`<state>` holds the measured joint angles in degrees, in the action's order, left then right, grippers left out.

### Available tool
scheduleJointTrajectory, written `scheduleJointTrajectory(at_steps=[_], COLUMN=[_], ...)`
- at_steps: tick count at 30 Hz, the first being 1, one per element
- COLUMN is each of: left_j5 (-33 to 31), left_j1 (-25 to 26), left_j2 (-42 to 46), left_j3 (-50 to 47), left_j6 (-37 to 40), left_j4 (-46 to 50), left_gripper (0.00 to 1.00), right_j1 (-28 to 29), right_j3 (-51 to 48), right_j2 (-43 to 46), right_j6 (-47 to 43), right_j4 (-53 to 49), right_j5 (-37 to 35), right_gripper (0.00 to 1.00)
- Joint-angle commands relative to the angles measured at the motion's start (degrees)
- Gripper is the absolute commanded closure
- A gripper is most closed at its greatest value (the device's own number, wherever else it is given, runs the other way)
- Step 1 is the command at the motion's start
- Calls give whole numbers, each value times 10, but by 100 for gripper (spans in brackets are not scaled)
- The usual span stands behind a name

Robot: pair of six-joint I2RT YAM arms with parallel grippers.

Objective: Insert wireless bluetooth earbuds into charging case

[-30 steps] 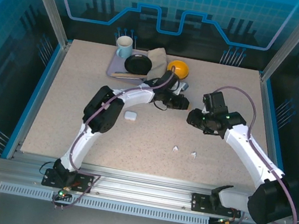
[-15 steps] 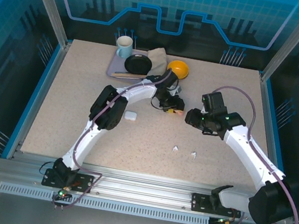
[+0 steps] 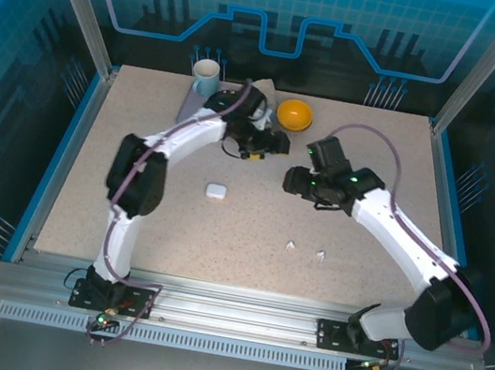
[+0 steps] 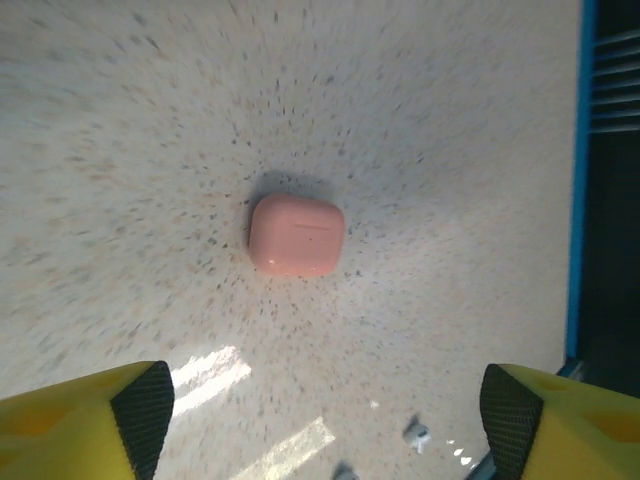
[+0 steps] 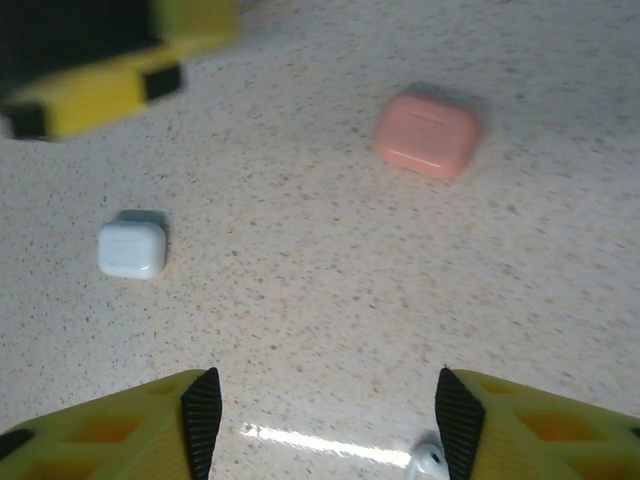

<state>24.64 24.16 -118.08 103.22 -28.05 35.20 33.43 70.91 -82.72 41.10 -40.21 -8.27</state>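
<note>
Release: we find left gripper (image 4: 325, 405) newly spread over shut pink case (image 4: 297, 235), right gripper (image 5: 328, 415) wide; white earbuds (image 3: 291, 246) presumably next.

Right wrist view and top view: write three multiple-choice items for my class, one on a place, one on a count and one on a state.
1. In the right wrist view, where is the white case relative to the pink case?
A. Left of it and lower in the picture
B. Stacked on it
C. Right of it, touching

2. In the top view, how many white earbuds lie loose on the table?
A. One
B. Two
C. Five

3. What state is the pink case's lid in?
A. Closed
B. Hinged fully open
C. Detached, lying beside it

Answers:
1 A: the two cases lie apart, with bare table between them.
2 B: a pair lies side by side towards the table's near edge.
3 A: the left wrist view shows one rounded shell with only a thin seam.
</note>
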Motion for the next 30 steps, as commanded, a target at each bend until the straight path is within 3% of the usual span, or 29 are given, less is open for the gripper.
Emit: scheduleJointTrajectory(at_steps=[1, 5, 14, 19, 24, 30], left_j5=[-31, -61, -147, -168, -165, -149], left_j1=[-36, -91, -209, -270, -315, -328], left_j2=[108, 224, 413, 480, 522, 522], left_j3=[-71, -183, -362, -438, -496, -498], left_j6=[15, 3, -39, -93, -147, -131], left_j4=[-35, -78, -112, -130, -153, -142], left_gripper=[14, 1, 1, 1, 1, 1], right_j1=[44, 89, 139, 159, 167, 173], right_j3=[72, 197, 519, 667, 704, 707], right_j2=[-77, -205, -492, -599, -637, -661], right_j6=[20, 29, 52, 92, 107, 109], right_j4=[-18, -58, -193, -291, -288, -263], right_j5=[-30, -42, -57, -134, -136, -108], right_gripper=[34, 29, 22, 19, 13, 14])
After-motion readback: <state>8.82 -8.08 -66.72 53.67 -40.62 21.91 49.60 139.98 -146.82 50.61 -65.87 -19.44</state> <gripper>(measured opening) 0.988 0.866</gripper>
